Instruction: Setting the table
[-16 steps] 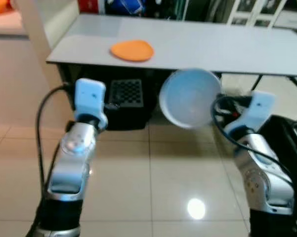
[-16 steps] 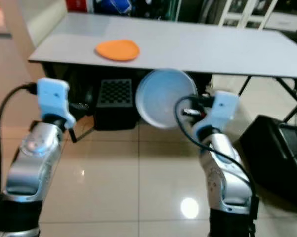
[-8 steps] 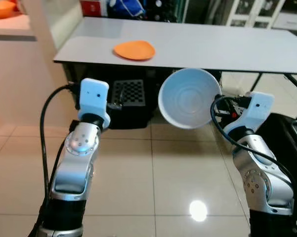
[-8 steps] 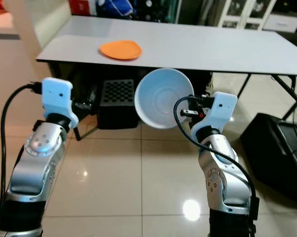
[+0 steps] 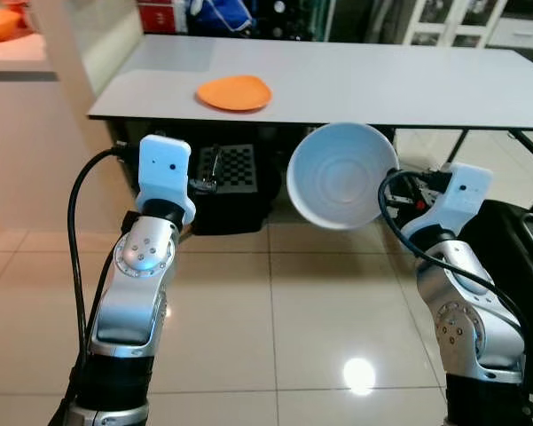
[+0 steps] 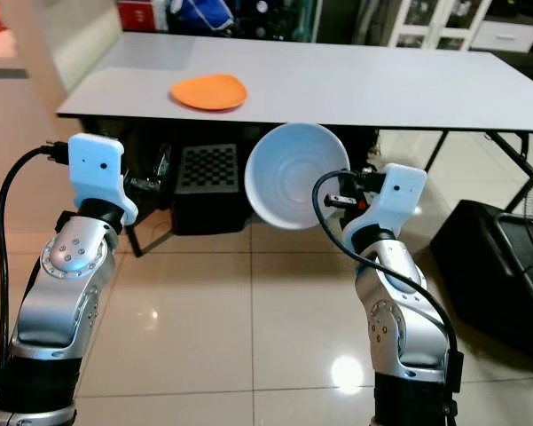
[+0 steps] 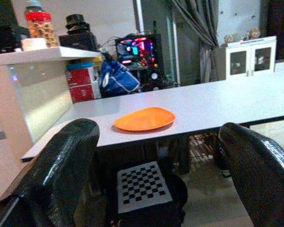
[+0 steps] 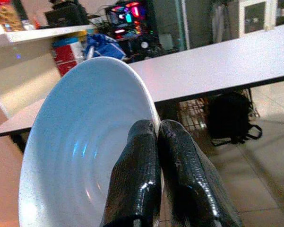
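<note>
Before the grey bench (image 5: 408, 84) bearing an orange plate (image 5: 235, 91), right end effector (image 8: 157, 142) pinches the white bowl's (image 5: 341, 175) rim; left end effector (image 7: 156, 156) is spread, empty.

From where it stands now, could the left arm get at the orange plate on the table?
Probably not yet. The left gripper is open and empty, and nothing blocks the orange plate, but the plate lies back from the white table edge, and the gripper is short of that edge.
</note>
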Tool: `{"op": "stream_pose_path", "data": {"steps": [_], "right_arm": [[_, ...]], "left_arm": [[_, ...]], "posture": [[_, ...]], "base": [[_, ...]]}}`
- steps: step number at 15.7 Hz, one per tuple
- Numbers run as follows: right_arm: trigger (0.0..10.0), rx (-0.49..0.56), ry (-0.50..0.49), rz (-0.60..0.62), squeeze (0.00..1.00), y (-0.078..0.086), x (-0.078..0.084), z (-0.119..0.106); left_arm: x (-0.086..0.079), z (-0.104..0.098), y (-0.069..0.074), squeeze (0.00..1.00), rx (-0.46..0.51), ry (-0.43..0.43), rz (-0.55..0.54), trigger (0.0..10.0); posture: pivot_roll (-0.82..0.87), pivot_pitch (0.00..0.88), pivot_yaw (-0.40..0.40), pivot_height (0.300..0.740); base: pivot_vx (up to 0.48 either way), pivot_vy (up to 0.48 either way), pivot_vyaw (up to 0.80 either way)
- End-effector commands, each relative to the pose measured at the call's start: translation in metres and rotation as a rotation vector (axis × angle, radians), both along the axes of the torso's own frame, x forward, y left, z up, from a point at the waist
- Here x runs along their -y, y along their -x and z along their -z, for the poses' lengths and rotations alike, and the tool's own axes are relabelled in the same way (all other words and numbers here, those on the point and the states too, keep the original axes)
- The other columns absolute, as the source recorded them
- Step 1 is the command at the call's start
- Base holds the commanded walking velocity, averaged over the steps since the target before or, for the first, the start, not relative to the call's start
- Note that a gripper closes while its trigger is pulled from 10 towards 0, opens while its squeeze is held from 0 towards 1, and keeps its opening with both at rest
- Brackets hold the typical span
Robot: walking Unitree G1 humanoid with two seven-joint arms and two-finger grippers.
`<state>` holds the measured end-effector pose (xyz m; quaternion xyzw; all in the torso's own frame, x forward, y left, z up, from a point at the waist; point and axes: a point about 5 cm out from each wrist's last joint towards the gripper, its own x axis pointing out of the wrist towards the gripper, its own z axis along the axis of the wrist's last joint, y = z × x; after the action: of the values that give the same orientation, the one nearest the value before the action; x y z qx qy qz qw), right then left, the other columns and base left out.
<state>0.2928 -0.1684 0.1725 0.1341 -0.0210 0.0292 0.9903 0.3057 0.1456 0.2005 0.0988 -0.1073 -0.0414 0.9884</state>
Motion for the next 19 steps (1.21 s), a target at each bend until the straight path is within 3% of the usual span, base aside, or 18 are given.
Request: {"op": "stream_pose_path", "data": {"steps": [1, 7, 12, 19], "right_arm": [[10.0, 0.043, -0.015, 0.001, 0.00, -0.004, -0.003, -0.009], [10.0, 0.047, -0.020, -0.014, 0.00, -0.007, -0.006, -0.009], [10.0, 0.032, -0.024, -0.012, 0.00, -0.006, -0.004, -0.005], [10.0, 0.042, -0.046, 0.014, 0.00, -0.009, -0.002, -0.009]], "left_arm": [[-0.002, -0.006, -0.003, 0.00, 0.015, -0.007, 0.006, 10.0], [-0.003, -0.004, -0.005, 0.00, 0.012, -0.012, 0.011, 10.0], [0.004, 0.008, 0.001, 0.00, -0.026, -0.016, 0.030, 10.0], [-0.002, 0.008, -0.001, 0.00, -0.028, -0.032, 0.022, 10.0]], "posture": [[0.00, 0.000, -0.034, 0.740], [0.00, 0.000, -0.036, 0.740], [0.00, 0.000, -0.032, 0.740], [-0.03, 0.000, -0.019, 0.740]], "base": [[0.368, 0.000, 0.00], [0.386, 0.000, 0.00], [0.392, 0.000, 0.00], [0.392, 0.000, 0.00]]}}
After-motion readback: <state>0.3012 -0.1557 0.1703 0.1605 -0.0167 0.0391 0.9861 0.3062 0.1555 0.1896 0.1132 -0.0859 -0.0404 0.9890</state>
